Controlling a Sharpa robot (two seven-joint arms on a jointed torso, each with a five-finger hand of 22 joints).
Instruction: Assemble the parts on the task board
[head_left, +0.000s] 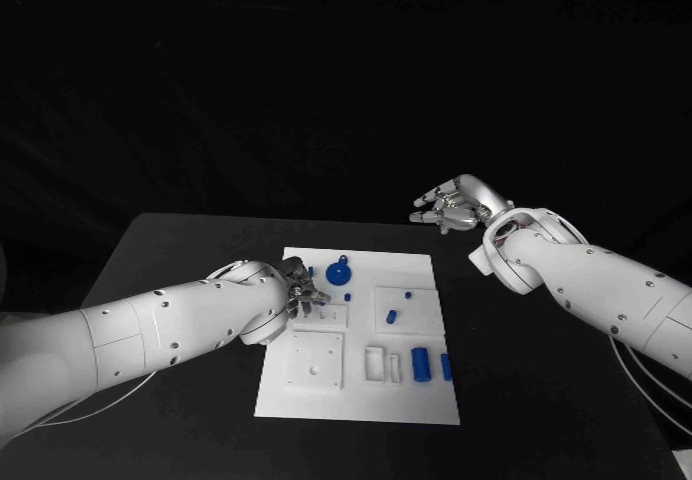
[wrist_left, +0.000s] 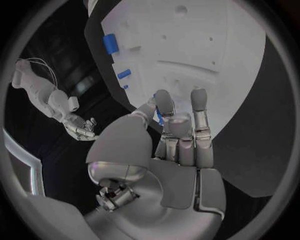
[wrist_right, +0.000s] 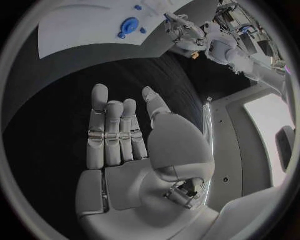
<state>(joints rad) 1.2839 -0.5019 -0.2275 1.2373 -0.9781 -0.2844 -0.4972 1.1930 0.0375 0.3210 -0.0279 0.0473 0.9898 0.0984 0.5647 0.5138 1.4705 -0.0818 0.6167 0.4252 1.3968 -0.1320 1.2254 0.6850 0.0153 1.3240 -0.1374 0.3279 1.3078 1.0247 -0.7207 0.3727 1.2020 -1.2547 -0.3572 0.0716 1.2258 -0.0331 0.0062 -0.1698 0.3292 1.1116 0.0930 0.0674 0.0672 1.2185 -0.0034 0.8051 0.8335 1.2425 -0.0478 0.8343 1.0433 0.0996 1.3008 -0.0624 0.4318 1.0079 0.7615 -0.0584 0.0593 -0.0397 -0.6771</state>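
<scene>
The white task board (head_left: 361, 395) lies mid-table with several blue parts on it: a round one (head_left: 339, 272), small pegs (head_left: 408, 295) (head_left: 391, 317) and a cylinder (head_left: 420, 363). My left hand (head_left: 300, 290) hovers low over the board's left far part. In the left wrist view a slim blue part (wrist_left: 159, 115) sits pinched between its thumb and a finger, just above the board (wrist_left: 206, 45). My right hand (head_left: 454, 208) hangs raised beyond the board's far right corner. Its palm (wrist_right: 134, 150) is bare and its fingers are partly curled.
Black table (head_left: 188, 250) surrounds the board, with free room on both sides. Square recessed plates (head_left: 313, 360) and a slot block (head_left: 376, 365) occupy the board's near half. More blue parts (wrist_left: 110, 43) (wrist_left: 124, 74) lie ahead of the left hand.
</scene>
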